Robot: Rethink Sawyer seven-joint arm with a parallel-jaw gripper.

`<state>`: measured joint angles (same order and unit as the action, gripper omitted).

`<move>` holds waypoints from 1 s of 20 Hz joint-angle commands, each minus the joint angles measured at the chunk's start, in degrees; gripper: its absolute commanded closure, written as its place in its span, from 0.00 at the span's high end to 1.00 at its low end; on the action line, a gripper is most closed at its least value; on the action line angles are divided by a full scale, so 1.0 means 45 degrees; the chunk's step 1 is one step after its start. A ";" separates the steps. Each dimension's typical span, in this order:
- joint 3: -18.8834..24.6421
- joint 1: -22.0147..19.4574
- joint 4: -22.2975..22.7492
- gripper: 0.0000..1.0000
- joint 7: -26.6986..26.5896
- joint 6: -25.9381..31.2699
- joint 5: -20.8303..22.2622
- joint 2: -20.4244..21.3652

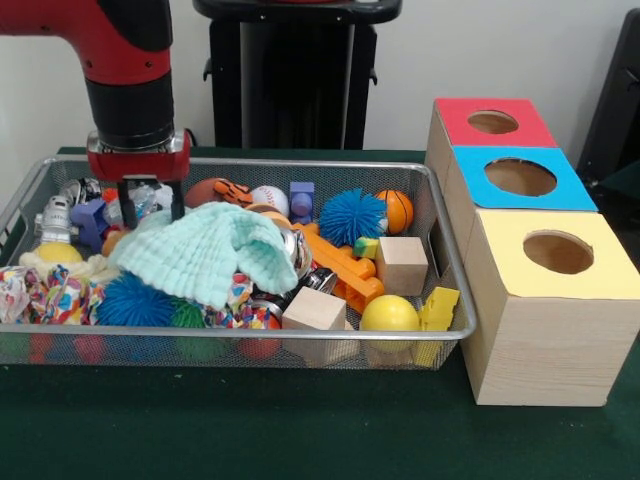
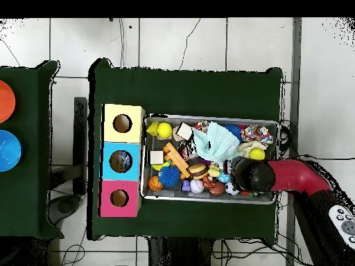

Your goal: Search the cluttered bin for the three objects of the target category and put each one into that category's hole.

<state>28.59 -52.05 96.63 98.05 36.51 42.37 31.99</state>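
Wrapper (image 1: 143, 203) between open claw (image 1: 150, 214) fingers

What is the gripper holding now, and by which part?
Nothing, it seems: the gripper is open, its fingers down in the bin around a crinkly wrapper.

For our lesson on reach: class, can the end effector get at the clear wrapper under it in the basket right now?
Probably yes. The end effector hangs open directly over the wrapper at the basket's far corner, with nothing above it; the green cloth lies beside it, nearer the camera.

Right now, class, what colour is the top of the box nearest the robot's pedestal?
Red top, clearest in the front view.
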 commanded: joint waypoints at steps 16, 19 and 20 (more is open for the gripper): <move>0.1031 -0.1739 0.0994 1.00 -0.2808 0.0674 -0.0184 0.1567; 0.1057 -0.1862 0.1470 1.00 -0.2417 0.0356 -0.0139 0.1575; 0.1061 -0.1898 0.1632 1.00 -0.2279 0.0249 -0.0125 0.1576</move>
<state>29.76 -59.89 98.72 98.05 36.51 42.27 38.04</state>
